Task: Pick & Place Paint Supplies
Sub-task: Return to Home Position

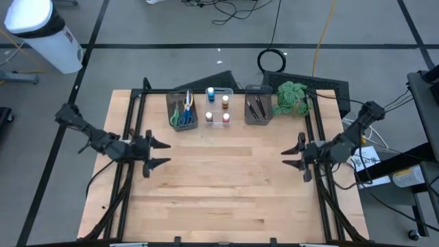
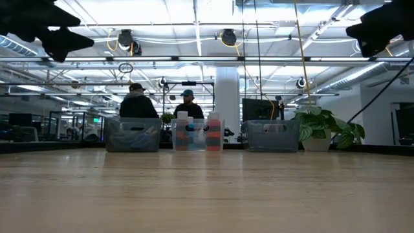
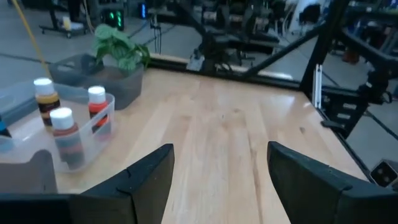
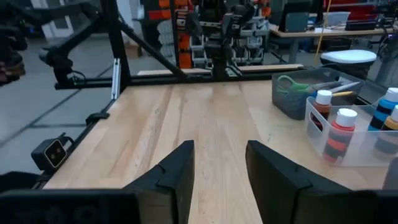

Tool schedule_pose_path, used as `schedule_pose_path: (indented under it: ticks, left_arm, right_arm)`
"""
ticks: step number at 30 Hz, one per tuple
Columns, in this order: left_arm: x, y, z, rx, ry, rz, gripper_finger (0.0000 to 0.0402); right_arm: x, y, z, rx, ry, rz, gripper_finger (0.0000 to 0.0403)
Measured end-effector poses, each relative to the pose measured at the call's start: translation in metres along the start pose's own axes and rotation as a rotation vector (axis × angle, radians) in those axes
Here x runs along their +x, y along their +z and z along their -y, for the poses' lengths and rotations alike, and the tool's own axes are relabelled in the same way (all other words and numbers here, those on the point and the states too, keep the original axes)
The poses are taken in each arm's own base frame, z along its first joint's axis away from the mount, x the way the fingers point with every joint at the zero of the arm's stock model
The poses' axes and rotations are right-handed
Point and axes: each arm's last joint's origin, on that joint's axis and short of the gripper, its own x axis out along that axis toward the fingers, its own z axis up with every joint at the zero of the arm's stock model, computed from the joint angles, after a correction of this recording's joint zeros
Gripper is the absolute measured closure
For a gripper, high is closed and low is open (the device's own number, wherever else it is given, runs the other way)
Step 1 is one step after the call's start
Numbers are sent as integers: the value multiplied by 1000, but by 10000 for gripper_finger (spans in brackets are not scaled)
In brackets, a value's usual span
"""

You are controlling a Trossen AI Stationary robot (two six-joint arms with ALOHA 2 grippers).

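Scissors (image 1: 184, 116) in dark bin (image 1: 169, 103), upper ctr, high view. Paint bottles (image 1: 225, 117) in clear bin (image 1: 217, 108) beside it, brushes (image 1: 255, 106) right of that. L jaws & R jaws released, mid-frame, above surface (image 1: 219, 185). Scissors prob. stiff, light: grip at handles.

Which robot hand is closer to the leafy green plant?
Right. The right gripper is on the plant's side of the table; the left gripper is at the opposite side, farther away.
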Motion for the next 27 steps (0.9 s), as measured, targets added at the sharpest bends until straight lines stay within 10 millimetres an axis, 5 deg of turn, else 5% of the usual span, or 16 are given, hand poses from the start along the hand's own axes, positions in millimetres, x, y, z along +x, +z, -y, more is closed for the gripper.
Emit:
schedule_pose_path:
  ticks: [13,21,27]
  left_arm:
    - [-3,-25,12,46,-42,102,133]
    - [-17,-29,-3,8,232,194,133]
    - [-31,-20,-14,49,14,247,133]
  right_arm:
    - [-12,-14,13,46,18,86,273]
    - [-15,-14,16,33,24,119,273]
    - [-17,-13,18,-12,23,137,273]
